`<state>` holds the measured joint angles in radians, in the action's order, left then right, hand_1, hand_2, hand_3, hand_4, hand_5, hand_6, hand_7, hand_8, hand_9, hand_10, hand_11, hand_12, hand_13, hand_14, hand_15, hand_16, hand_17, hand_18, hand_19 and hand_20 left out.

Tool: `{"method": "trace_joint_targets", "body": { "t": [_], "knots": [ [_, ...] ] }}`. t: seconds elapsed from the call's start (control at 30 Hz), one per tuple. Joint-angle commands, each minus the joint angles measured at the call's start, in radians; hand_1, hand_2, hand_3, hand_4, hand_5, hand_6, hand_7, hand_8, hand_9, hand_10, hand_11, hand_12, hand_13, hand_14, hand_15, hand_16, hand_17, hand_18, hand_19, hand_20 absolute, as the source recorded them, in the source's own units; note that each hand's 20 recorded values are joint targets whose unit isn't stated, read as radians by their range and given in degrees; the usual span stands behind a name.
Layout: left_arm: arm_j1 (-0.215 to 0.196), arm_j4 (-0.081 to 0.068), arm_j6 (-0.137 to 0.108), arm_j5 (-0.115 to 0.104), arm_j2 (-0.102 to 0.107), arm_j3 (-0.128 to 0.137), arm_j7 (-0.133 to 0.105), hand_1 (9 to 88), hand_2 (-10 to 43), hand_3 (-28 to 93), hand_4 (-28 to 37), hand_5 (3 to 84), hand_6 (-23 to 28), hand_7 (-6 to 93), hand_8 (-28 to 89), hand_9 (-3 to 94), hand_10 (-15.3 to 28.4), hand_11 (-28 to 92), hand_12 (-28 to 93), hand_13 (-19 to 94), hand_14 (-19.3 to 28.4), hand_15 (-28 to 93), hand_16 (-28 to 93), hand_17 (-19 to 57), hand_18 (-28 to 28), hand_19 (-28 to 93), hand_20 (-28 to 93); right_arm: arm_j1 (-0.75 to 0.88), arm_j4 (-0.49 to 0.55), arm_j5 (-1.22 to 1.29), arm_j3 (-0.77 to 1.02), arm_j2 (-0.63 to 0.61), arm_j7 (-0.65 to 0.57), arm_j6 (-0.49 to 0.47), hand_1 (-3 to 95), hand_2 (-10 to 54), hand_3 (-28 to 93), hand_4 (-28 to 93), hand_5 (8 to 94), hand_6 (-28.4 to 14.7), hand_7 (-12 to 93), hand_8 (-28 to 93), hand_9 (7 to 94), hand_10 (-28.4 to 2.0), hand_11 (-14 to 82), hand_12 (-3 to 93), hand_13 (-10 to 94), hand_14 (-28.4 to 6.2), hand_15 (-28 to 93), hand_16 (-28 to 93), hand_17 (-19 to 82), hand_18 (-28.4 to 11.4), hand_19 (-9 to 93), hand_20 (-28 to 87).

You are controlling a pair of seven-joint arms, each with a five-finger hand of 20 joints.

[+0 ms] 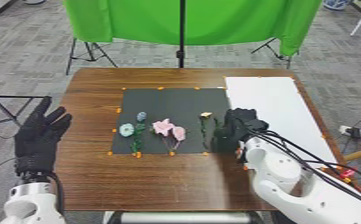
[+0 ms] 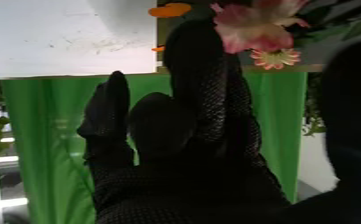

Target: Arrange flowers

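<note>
Right hand (image 1: pixel 237 126): loosely open, thumb apart; hold on any stem unconfirmed; left hand (image 1: pixel 40 131): open, empty; yellow flower (image 1: pixel 206 114) lies on black mat (image 1: pixel 172 100), beside right hand; low inward sweep could drag its stem.

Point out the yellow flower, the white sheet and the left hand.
Yellow flower (image 1: pixel 206 114): head view, bloom.
White sheet (image 1: pixel 263 97): head view, upper half.
Left hand (image 1: pixel 38 140): head view, middle of the glove.

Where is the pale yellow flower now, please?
In the head view, the pale yellow flower lies toward the right of the black mat, between the pink flowers and the right hand.
</note>
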<state>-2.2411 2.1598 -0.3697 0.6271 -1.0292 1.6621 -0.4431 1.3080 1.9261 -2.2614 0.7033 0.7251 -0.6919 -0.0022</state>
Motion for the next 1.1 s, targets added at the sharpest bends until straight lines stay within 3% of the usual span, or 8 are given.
{"method": "trace_joint_targets", "body": {
  "t": [0.03, 0.3, 0.4, 0.47, 0.53, 0.77, 0.87, 1.1],
  "knots": [
    [-0.008, -0.012, 0.011, 0.005, -0.016, 0.0, 0.022, 22.8, 6.6, 83, -28.2, 34.6, 7.1, 7.8, -8, 32.5, 19.0, 24, 10, 20, 25.9, 56, -11, -10.3, 25.4, 52, 6, 0.093, 0.105, 0.216, 0.195, -0.015, 0.041, 0.111, 20.6, -6.6, 68, -28, 62.6, -1.1, 12, -12, 76.9, -14.0, 42.9, 20.2, 66, -12.3, 79, 24, 22, -23.6, 80, 43],
    [0.014, -0.033, 0.032, 0.023, -0.018, -0.021, 0.024, 21.7, 7.0, 82, -28.2, 34.9, 7.0, 7.6, -8, 32.5, 18.7, 24, 10, 20, 26.0, 56, -11, -10.3, 25.5, 52, 6, 0.265, 0.113, 0.735, 0.559, 0.12, 0.352, 0.068, 16.2, 3.2, 74, -28, 50.9, -0.2, 14, -12, 58.7, -17.9, 23.9, 15.1, 49, -16.8, 61, 11, 11, -22.8, 61, 30],
    [0.029, -0.043, 0.039, 0.046, -0.024, -0.032, 0.033, 20.8, 7.2, 82, -28.3, 35.1, 6.4, 7.1, -8, 32.6, 18.4, 23, 10, 20, 26.0, 55, -11, -10.2, 25.5, 52, 6, 0.302, 0.079, 1.062, 0.627, 0.181, 0.456, 0.069, 15.0, 5.8, 75, -28, 47.7, 0.9, 14, -13, 52.7, -16.3, 18.5, 14.2, 42, -18.0, 52, 9, 8, -23.2, 55, 26],
    [0.038, -0.051, 0.046, 0.043, -0.026, -0.041, 0.027, 20.3, 7.2, 82, -28.3, 35.0, 5.9, 6.9, -8, 32.6, 18.1, 23, 10, 20, 26.0, 55, -11, -10.3, 25.6, 52, 6, 0.323, 0.054, 1.289, 0.657, 0.212, 0.518, 0.06, 15.1, 6.2, 76, -28, 45.8, 1.6, 14, -13, 49.6, -15.6, 15.0, 13.7, 39, -18.9, 45, 9, 7, -23.3, 52, 24],
    [0.045, -0.056, 0.057, 0.054, -0.035, -0.044, 0.045, 20.0, 7.2, 82, -28.3, 35.0, 5.6, 6.8, -8, 32.8, 17.8, 23, 10, 20, 26.0, 55, -11, -10.3, 25.6, 52, 6, 0.342, 0.046, 1.28, 0.665, 0.234, 0.545, 0.067, 15.9, 6.5, 76, -28, 45.1, 2.2, 13, -13, 48.5, -15.3, 13.6, 13.4, 39, -19.1, 43, 9, 7, -23.3, 52, 23],
    [0.049, -0.082, 0.07, 0.067, -0.067, -0.062, 0.039, 19.7, 6.9, 82, -28.3, 35.7, 5.6, 6.7, -8, 33.3, 17.6, 22, 10, 20, 25.9, 55, -11, -10.1, 25.7, 52, 6, 0.41, 0.028, 1.306, 0.658, 0.294, 0.641, 0.184, 14.1, 7.4, 74, -28, 43.3, 3.8, 13, -13, 48.3, -14.2, 12.3, 13.5, 38, -19.0, 40, 10, 7, -22.6, 50, 22],
    [0.049, -0.096, 0.095, 0.098, -0.085, -0.046, 0.062, 19.3, 6.8, 82, -28.3, 35.5, 5.3, 6.4, -8, 33.3, 17.4, 22, 10, 20, 25.9, 55, -11, -10.1, 25.8, 51, 6, 0.428, 0.022, 1.331, 0.677, 0.311, 0.666, 0.23, 13.8, 7.5, 74, -28, 41.5, 4.6, 13, -13, 47.2, -14.0, 11.9, 13.7, 37, -19.1, 39, 11, 7, -22.5, 49, 22],
    [0.034, -0.094, 0.1, 0.095, -0.092, -0.018, 0.059, 18.7, 6.6, 82, -28.3, 35.7, 5.2, 6.5, -8, 33.5, 17.4, 22, 10, 20, 25.8, 54, -11, -9.6, 26.3, 53, 8, 0.447, 0.022, 1.298, 0.709, 0.31, 0.625, 0.196, 13.4, 7.8, 75, -28, 45.6, 3.3, 16, -13, 49.8, -14.8, 17.0, 15.3, 37, -18.8, 40, 12, 7, -22.7, 51, 23]
  ]
}}
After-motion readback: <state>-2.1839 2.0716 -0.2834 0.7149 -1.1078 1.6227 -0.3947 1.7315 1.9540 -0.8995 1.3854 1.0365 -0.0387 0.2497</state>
